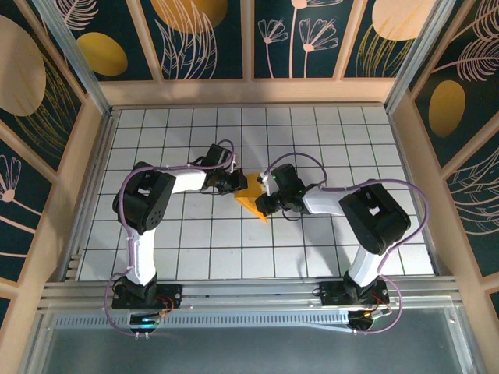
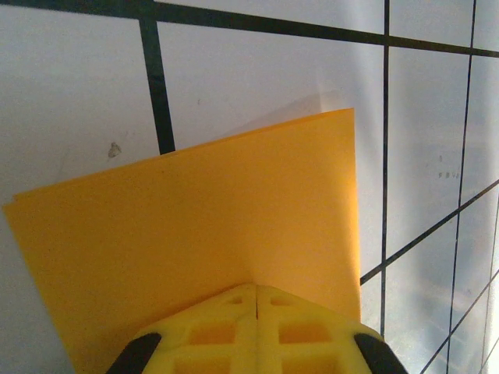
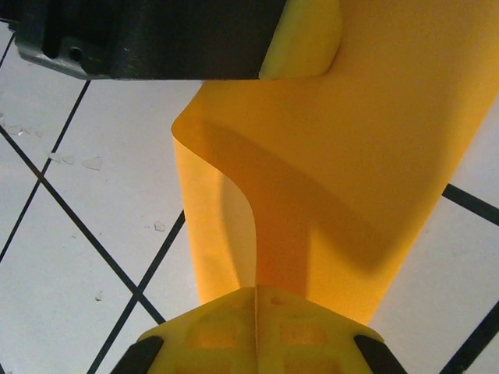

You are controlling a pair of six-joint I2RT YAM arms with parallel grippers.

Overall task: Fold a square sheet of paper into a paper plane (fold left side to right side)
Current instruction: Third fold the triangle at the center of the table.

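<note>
The square sheet of paper [image 1: 251,201] is orange-yellow and sits mid-table between the two grippers. My left gripper [image 1: 234,185] is at its left corner and my right gripper [image 1: 267,196] at its right side. In the left wrist view the sheet [image 2: 218,218] spreads flat ahead of the shut left gripper [image 2: 257,292], and its near edge runs in under the fingertips. In the right wrist view the paper [image 3: 351,156] curls upward. One curled edge runs into the seam of the shut right gripper [image 3: 256,292]. The left gripper's yellow finger [image 3: 308,39] holds the far end.
The table [image 1: 195,249] is white with a black tile grid, boxed in by wooden walls [image 1: 249,92] at the back and sides. An aluminium rail [image 1: 249,290] runs along the near edge by the arm bases. Small specks [image 3: 92,163] lie on a tile.
</note>
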